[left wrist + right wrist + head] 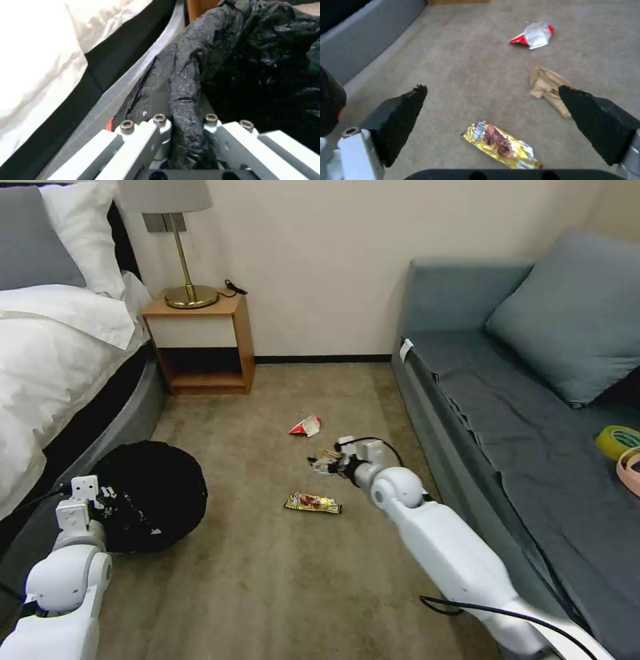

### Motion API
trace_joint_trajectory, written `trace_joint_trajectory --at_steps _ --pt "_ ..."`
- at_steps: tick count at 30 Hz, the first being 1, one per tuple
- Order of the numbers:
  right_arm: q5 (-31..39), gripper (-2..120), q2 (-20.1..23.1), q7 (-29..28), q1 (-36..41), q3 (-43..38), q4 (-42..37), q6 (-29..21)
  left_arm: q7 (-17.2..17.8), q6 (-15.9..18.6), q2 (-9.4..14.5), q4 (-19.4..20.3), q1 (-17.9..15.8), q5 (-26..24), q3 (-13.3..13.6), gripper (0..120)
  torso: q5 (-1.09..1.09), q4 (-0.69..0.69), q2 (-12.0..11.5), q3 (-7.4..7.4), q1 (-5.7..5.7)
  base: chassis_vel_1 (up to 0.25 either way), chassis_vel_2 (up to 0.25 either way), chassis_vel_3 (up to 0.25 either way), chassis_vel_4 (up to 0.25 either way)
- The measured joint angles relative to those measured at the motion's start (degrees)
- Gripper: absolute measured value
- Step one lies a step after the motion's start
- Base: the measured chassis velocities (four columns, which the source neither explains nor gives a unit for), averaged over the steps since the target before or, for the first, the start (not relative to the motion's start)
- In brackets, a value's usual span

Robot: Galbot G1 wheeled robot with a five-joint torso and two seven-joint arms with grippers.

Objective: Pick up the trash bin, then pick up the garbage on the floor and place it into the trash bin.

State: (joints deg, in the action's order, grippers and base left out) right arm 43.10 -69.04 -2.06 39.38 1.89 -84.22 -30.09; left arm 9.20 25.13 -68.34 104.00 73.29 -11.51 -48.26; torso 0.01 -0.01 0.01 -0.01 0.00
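From my remote seat, I have the left gripper (186, 130) clamped on a fold of the crinkled black bag at the rim of the trash bin (150, 493), which sits at the robot's left, pressed close to the grey bed base (133, 413); whether the bin is lifted off the carpet (267, 580) I cannot tell, so I count the first step as gripped rather than proven. The right gripper (493, 105) hangs spread wide above the carpet right of the bin, holding nothing, its black pads (403, 120) straddling the gold-brown snack wrapper (501, 145), the litter lying nearest the robot. Just beyond that wrapper, farther from the bin, lies the crumpled tan paper (546, 86), close by one fingertip. Beyond it again, toward the wooden nightstand (200, 343), rests the red-and-white crumpled wrapper (305, 426). By my reckoning all three pieces remain to be collected, and I see none of them inside the bin. The grey sofa (507, 400) lines the far side of the floor from the bin.
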Motion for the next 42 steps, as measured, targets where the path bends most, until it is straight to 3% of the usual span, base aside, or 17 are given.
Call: trace_joint_trajectory --at_steps 8,42 --pt "5.0 100 6.5 -0.8 6.4 -3.7 -8.4 -1.3 -0.1 0.5 -0.6 1.5 0.4 0.7 0.5 4 0.0 0.0 0.0 0.0 0.0 0.0 0.0 0.0 0.0" --pt "4.7 100 6.6 0.4 8.1 -2.8 -9.6 -0.8 -0.3 0.2 -1.6 3.2 2.7 1.9 0.3 4 -0.01 0.01 0.0 0.01 0.0 0.0 0.0 0.0 0.0"
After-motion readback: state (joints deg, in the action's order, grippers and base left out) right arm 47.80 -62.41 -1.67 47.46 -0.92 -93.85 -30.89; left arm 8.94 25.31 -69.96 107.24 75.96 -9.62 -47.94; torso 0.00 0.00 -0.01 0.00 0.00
